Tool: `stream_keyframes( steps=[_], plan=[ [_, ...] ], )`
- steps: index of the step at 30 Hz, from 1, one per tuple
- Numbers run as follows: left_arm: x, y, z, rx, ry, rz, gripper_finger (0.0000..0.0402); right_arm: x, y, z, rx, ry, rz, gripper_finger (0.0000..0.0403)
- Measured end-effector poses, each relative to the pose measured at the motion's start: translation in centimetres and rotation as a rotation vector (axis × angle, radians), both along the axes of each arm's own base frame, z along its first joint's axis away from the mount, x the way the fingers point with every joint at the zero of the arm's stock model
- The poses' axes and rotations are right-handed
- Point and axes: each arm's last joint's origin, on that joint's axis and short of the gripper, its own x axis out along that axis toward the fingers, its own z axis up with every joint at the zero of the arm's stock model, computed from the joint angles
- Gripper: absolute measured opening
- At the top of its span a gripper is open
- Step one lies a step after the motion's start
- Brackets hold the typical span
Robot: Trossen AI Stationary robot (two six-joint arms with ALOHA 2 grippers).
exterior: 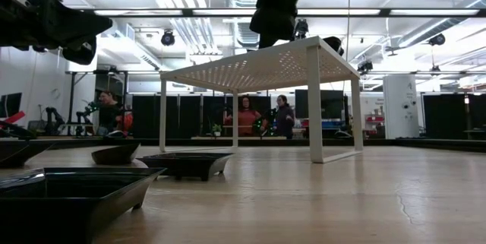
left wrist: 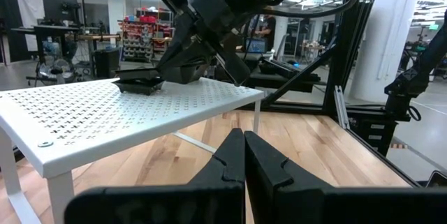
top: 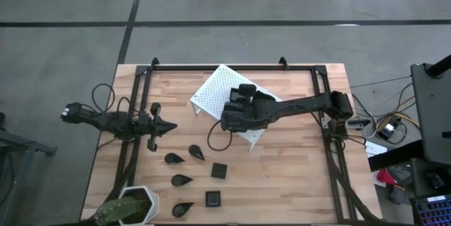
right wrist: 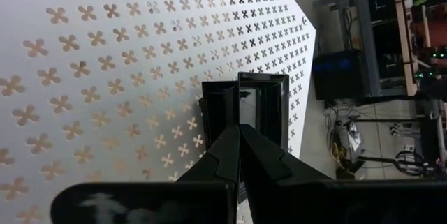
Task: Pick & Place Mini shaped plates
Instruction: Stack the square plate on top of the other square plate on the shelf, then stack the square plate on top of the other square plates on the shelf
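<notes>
The right hand (right wrist: 239,130) was held over the white perforated rack (top: 211,92), its fingers clamped on the rim of a small square black plate (left wrist: 140,83) resting on the rack's top. The left hand (top: 169,125) was kept closed and empty above the bench (top: 296,177), beside the rack. Teardrop plates (top: 174,158) and square plates (top: 219,171) were spread on the bench near a white hexagonal pot (top: 134,205).

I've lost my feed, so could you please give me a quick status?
Right tool shut on square plate, on white rack. Left tool shut, empty, waiting. Nothing in the way.
</notes>
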Motion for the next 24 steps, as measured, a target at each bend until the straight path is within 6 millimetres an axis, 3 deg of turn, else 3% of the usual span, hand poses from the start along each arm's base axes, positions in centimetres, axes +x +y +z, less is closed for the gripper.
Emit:
stream_keyframes(
  steps=[6,15,24],
  plan=[
    [0.0,0.0,0.0,0.0,0.0,0.0,0.0,0.0,0.0,0.0,0.002,0.003,0.003,0.0015],
    [0.0,0.0,0.0,0.0,0.0,0.001,0.0,0.0,0.2,0.0,0.002,0.003,0.009,0.0097],
    [0.0,0.0,0.0,0.0,0.0,0.001,0.0,0.0,3.8,1.6,0.015,-0.055,0.098,0.0128]
  ],
)
